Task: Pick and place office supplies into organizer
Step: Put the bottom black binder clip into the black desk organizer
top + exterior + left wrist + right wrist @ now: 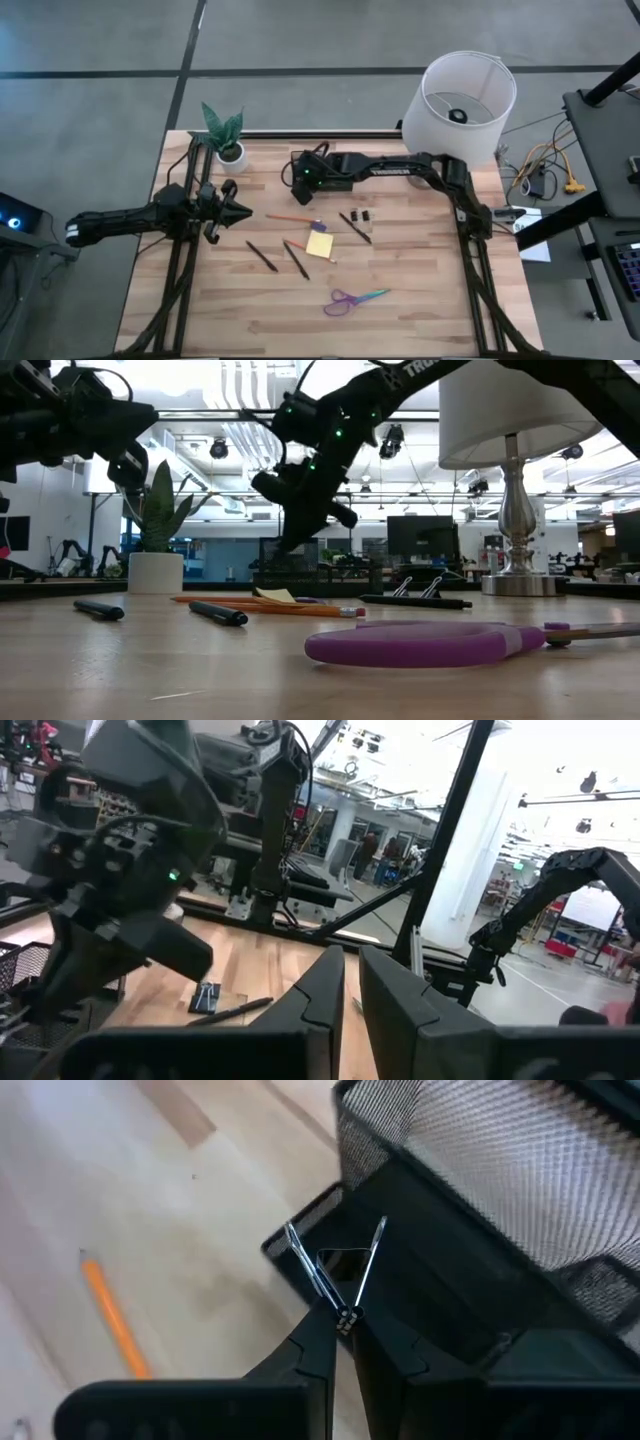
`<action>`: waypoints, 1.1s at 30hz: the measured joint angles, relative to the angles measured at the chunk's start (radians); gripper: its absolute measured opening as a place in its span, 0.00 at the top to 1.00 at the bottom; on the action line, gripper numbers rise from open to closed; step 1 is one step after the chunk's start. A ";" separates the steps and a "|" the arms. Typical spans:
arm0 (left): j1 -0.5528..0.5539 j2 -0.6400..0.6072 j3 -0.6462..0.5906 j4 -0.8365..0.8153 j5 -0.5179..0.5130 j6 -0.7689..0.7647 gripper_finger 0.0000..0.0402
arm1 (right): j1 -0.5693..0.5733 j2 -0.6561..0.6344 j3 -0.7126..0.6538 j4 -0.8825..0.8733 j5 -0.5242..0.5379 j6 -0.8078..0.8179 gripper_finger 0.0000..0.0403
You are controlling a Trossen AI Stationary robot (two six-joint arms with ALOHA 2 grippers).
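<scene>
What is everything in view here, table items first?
table: one, light wood
organizer: one, black mesh, at the back, under the right gripper
pens: three, dark, middle
pencils: two, orange, middle
sticky-note pad: one, yellow, among the pens
scissors: one, purple and teal, towards the front
loose binder clips: two, dark, middle
held binder clip: one, black with wire handles, over the organizer
plant: one, green, white pot, back left
lamp: one, white shade, back right
left gripper: shut, empty, left side
right gripper: shut on the held binder clip
</scene>
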 joint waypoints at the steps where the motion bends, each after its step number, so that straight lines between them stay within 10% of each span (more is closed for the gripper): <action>1: 0.000 0.000 0.000 0.001 0.000 0.000 0.95 | -0.002 0.000 0.000 -0.001 0.004 0.000 0.95; 23: 0.000 0.000 0.000 -0.002 0.000 0.000 0.95 | -0.047 0.003 -0.045 -0.037 -0.032 0.042 0.94; 33: 0.000 0.000 0.000 0.001 0.000 0.000 0.95 | -0.045 0.003 -0.045 -0.036 0.000 0.045 0.72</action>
